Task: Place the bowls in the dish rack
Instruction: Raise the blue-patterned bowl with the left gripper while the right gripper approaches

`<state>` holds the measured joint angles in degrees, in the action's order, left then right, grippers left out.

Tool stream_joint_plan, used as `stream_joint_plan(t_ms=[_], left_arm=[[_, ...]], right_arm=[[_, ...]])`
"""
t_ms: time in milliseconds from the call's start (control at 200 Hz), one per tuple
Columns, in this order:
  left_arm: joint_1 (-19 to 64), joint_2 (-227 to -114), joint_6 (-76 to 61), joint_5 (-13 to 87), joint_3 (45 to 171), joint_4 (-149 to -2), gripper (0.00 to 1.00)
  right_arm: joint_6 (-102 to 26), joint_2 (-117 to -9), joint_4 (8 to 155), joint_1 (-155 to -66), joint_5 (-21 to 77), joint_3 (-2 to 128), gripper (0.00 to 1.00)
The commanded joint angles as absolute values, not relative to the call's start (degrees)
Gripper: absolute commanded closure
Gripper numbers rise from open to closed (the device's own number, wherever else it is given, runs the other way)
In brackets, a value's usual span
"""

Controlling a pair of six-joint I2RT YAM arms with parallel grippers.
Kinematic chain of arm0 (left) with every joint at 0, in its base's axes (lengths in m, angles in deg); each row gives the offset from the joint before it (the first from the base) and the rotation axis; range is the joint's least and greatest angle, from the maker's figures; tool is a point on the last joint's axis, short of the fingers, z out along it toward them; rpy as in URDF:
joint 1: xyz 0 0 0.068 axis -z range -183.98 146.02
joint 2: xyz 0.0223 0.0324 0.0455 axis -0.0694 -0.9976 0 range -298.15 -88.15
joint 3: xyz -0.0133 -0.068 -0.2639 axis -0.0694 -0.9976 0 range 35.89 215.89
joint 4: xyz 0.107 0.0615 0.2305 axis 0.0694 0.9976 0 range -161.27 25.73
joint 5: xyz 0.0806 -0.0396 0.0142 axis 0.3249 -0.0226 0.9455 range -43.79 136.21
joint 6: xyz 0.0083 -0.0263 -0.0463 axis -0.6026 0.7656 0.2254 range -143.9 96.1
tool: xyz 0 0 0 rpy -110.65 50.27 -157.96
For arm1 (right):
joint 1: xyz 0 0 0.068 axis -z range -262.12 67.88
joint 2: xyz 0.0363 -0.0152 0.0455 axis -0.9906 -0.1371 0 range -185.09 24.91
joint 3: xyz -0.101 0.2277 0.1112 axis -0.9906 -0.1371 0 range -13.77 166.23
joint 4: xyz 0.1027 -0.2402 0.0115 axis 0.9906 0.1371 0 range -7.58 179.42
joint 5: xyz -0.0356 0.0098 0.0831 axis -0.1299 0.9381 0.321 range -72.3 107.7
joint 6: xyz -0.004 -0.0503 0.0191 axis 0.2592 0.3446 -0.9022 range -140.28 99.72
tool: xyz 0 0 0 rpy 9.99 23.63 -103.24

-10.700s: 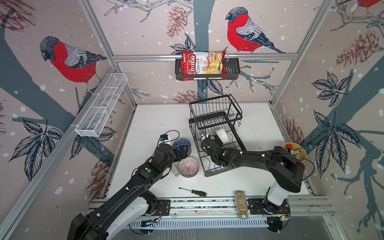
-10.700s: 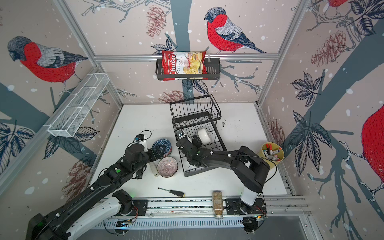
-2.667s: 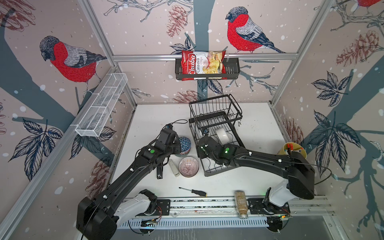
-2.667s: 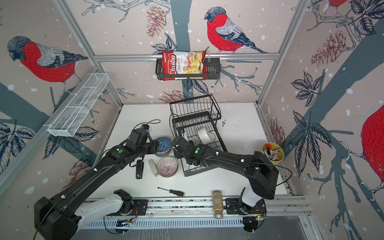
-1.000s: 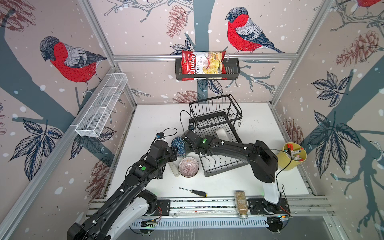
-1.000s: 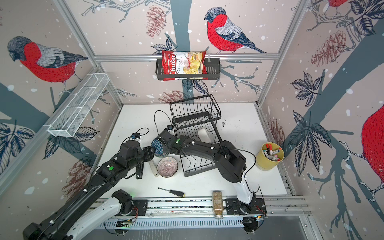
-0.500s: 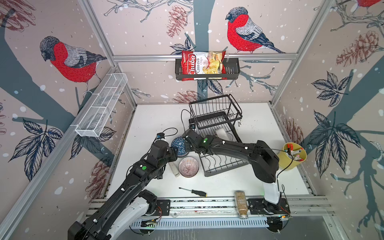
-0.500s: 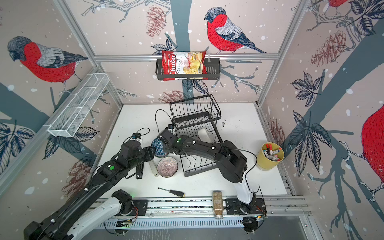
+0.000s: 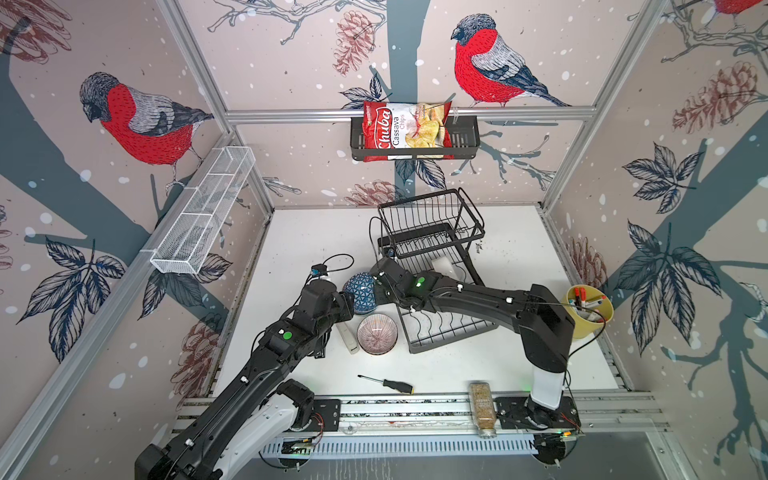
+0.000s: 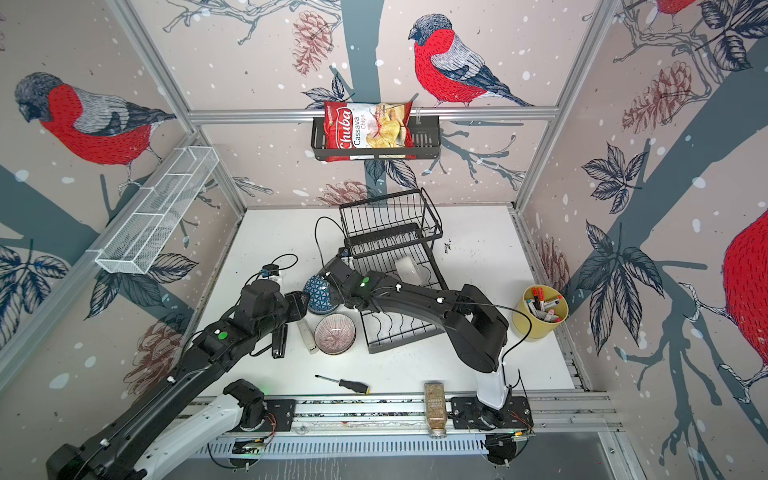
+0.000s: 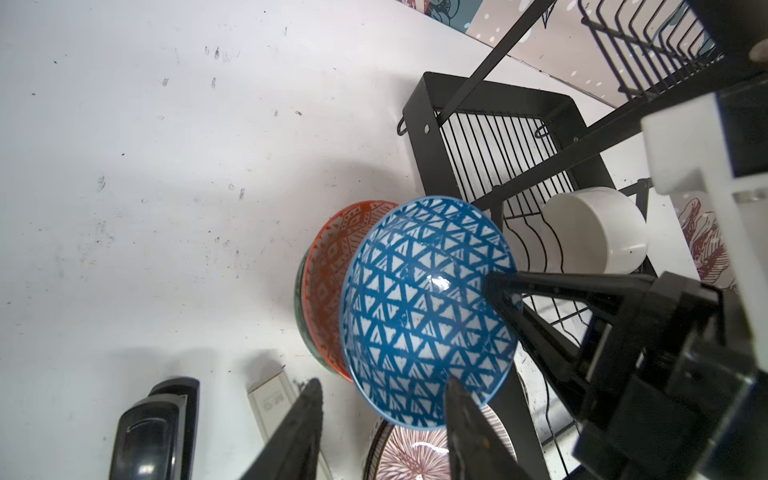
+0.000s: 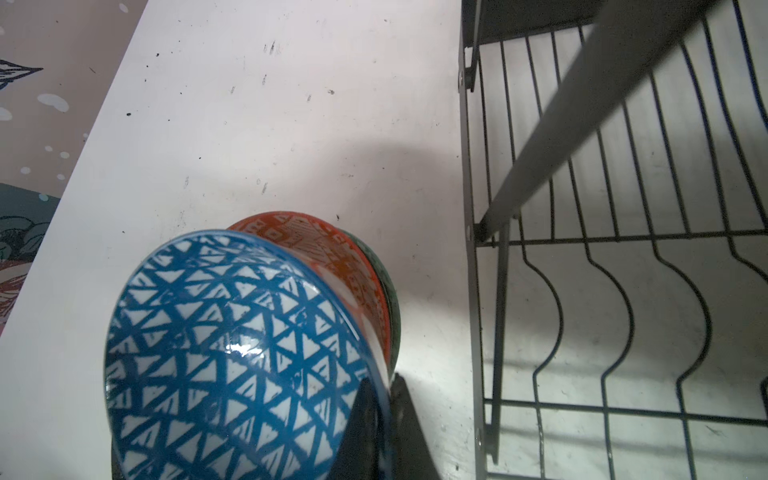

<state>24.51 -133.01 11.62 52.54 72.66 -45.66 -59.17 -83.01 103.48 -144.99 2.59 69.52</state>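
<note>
Now pinching blue bowl (image 12: 224, 357) by rim in closed right gripper (image 12: 380, 386), tilted over stack (image 12: 332, 249) beside rack (image 11: 424, 137), probably for slotting upright. Left gripper (image 11: 382, 380) open, empty.

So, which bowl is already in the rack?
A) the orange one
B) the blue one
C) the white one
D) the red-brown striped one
C: the white bowl lies on the wires of the rack, while the blue bowl is outside it, with its rim pinched in the right gripper.
</note>
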Motion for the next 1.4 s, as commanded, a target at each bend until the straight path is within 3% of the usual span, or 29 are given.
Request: stream_joint_plan(t_ms=[0,350,895,1246,1396], left_arm=[[24.49,-133.18,11.38,53.46,73.12,-46.93,0.52],[24.47,-135.91,11.47,55.27,73.45,-46.9,0.55],[24.5,-139.64,12.34,54.85,75.59,-47.35,0.89],[24.49,-139.91,12.7,54.01,76.13,-47.94,1.0],[24.5,-139.52,12.77,52.19,75.58,-49.7,1.0]], right_arm=[[-58.22,-81.65,100.09,-145.41,1.57,69.16,1.0],[-56.51,-78.08,97.98,-146.63,1.7,66.84,1.0],[-54.3,-74.09,96.79,-149.62,-0.63,64.15,1.0],[-53.96,-73.23,97.89,-150.94,-3.41,64.52,1.0],[-53.63,-72.78,98.28,-151.25,-3.09,64.35,0.92]])
